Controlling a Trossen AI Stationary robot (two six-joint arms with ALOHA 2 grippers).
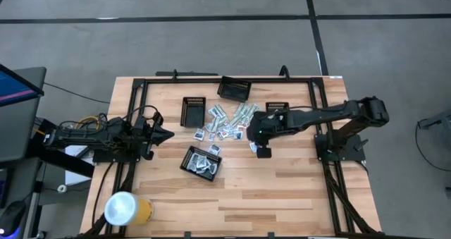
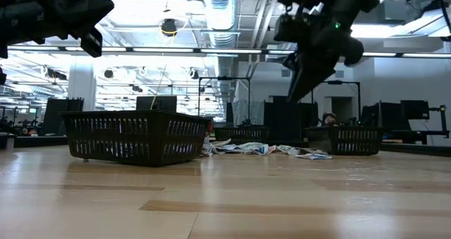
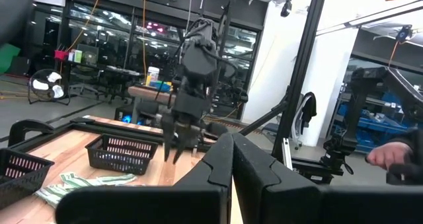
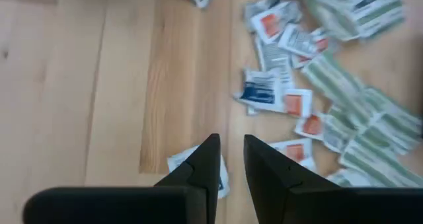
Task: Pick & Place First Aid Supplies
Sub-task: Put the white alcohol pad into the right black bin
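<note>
The right claw [image 4: 230,159] hovers above the counter [image 1: 282,197], fingers slightly parted and empty, a white packet [image 4: 177,160] directly beneath. Beyond lies the loose pile of packets [image 1: 229,123], mostly unsorted; one tray [image 1: 201,161] nearby holds several (only the overhead view shows this). The left claw [image 1: 168,134], pressed together, waits aside.
</note>
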